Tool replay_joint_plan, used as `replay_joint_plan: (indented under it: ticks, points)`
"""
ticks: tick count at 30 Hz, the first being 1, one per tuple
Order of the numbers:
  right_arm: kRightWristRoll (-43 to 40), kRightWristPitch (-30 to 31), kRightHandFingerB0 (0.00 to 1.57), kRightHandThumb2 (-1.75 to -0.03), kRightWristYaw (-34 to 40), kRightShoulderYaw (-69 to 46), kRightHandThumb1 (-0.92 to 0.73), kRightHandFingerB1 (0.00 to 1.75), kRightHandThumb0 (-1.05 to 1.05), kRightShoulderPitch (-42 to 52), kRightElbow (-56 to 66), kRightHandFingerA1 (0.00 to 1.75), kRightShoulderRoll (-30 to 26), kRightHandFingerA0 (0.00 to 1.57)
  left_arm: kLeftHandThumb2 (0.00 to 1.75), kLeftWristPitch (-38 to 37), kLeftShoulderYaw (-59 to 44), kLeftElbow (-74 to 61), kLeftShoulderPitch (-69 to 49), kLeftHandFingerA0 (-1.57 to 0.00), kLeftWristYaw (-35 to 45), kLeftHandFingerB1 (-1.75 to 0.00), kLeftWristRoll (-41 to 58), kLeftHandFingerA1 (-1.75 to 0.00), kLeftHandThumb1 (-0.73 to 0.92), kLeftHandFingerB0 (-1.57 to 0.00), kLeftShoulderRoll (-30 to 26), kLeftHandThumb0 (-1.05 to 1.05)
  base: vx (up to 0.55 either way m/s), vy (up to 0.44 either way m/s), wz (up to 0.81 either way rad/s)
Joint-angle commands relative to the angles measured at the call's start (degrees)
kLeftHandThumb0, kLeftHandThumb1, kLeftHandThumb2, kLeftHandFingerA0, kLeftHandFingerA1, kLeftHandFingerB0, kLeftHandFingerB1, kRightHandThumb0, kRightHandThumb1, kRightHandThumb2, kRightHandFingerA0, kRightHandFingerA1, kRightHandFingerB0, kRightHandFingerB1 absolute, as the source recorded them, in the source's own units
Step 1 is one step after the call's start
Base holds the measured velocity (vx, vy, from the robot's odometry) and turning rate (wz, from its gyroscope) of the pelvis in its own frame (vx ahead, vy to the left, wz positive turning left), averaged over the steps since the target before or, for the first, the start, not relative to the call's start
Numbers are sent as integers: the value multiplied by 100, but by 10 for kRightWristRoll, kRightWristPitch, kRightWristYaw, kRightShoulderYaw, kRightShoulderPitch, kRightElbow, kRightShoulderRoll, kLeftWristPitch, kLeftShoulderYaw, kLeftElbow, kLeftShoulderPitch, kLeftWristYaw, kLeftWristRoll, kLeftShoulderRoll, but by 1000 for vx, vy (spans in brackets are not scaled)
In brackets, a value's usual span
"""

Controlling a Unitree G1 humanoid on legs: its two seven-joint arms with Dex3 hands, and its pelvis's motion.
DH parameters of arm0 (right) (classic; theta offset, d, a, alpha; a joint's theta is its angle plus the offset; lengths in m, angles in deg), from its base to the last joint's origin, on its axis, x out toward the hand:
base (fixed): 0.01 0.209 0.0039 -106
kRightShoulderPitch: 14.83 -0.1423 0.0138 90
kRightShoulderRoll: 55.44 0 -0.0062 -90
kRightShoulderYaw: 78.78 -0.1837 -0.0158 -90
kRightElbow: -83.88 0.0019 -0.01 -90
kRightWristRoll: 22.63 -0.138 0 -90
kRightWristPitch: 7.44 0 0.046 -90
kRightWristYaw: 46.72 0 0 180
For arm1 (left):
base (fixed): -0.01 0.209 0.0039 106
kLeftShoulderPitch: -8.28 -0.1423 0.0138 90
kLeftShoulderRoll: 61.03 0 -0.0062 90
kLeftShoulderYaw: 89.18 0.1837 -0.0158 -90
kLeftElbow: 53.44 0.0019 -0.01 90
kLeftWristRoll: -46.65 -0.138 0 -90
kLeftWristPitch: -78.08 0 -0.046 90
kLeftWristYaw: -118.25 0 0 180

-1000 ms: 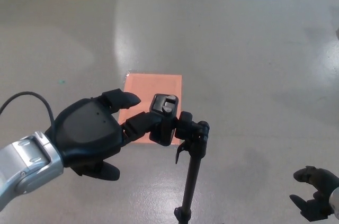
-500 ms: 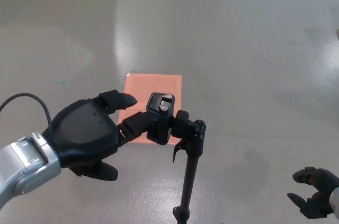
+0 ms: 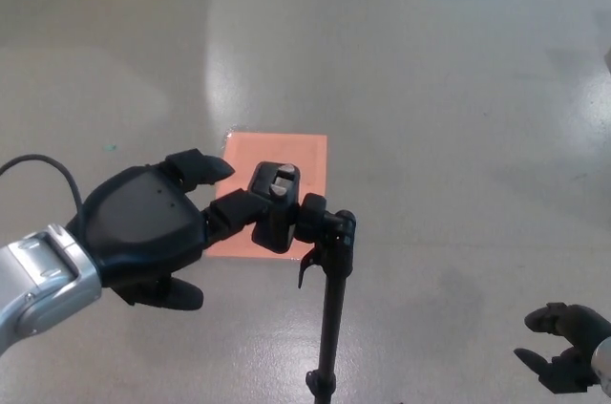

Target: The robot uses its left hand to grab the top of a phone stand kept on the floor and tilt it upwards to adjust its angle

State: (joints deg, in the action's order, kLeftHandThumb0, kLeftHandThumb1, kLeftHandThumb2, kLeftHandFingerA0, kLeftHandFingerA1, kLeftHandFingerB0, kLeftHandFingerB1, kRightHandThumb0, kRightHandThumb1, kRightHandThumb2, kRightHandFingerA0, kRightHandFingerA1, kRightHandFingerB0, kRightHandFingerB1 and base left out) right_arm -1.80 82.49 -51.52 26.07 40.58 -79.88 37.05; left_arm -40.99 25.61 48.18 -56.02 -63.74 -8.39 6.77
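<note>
One black phone stand (image 3: pixel 329 308) stands upright on the grey floor (image 3: pixel 458 137), its clamp head (image 3: pixel 273 205) near an orange floor patch (image 3: pixel 277 160). Left hand (image 3: pixel 153 232) fingers clamp the head. Right hand (image 3: pixel 565 354) low right, fingers apart, empty.

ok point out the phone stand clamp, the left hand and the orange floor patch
phone stand clamp (image 3: pixel 274 205), head view, its front face
left hand (image 3: pixel 143 227), head view, back of the palm
orange floor patch (image 3: pixel 286 151), head view, bare upper part
</note>
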Motion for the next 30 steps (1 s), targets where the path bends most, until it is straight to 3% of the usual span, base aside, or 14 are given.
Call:
replay_joint_plan:
  ticks: [1,2,3,4,16,17,18,21,22,25,26,29,30]
  points:
    - [3,7,21,-64,-6,1,-79,28,-64,-3,-5,33,-1,21,98,13,0,20,5,-19,15,-20,0,-36,61,0,3,-83,0,0,0]
    - [2,7,21,-64,-7,1,-79,28,-64,-3,-5,33,-1,21,98,12,0,22,5,-19,15,-20,0,-36,61,0,3,-83,0,0,0]
    - [4,7,20,-64,-9,3,-80,28,-64,-2,-6,33,-1,21,64,11,2,23,3,-14,16,-20,-1,-27,77,-2,3,-81,0,0,0]
    - [4,7,21,-64,-9,3,-79,28,-63,2,-6,34,-1,22,98,10,3,21,-3,-8,14,-21,-3,-34,62,-1,3,-82,0,0,0]
    - [2,4,22,-63,-8,2,-78,28,-63,26,-5,34,3,23,98,1,10,20,-33,-9,11,-20,5,-31,61,0,6,-81,0,0,0]
    - [1,4,22,-64,-8,1,-78,28,-62,20,-5,34,3,23,64,-2,9,30,-27,-13,8,-20,9,-25,77,0,8,-82,0,0,0]
    - [-1,3,20,-66,-8,-2,-79,28,-61,16,-5,33,2,22,99,0,10,38,-20,-8,10,-17,8,-27,62,0,9,-82,0,0,0]
    - [-2,-2,21,-64,-8,-3,-80,29,-61,30,-3,31,1,19,99,9,14,33,-34,-10,19,-16,5,-27,63,0,9,-83,0,0,0]
    - [-3,-4,20,-65,-7,-4,-80,28,-61,31,-4,32,1,20,101,13,14,34,-33,-18,22,-17,6,-29,63,0,9,-84,0,0,0]
    - [0,-2,21,-63,-5,-2,-80,28,-62,29,-4,32,1,21,102,20,12,41,-26,-12,30,-16,10,-30,65,0,10,-85,0,0,0]
    - [1,0,21,-64,-5,-1,-80,27,-62,27,-4,32,2,21,100,19,10,47,-22,-20,30,-16,12,-33,64,0,9,-85,0,0,0]
    - [0,2,20,-65,-4,-2,-78,28,-63,23,-4,34,2,22,99,17,9,71,-10,-19,27,-18,19,-36,62,0,12,-83,0,0,0]
    - [-1,3,20,-64,-5,-4,-79,28,-63,19,-5,34,2,21,96,21,7,87,-2,-10,27,-17,23,-32,60,0,15,-82,0,0,0]
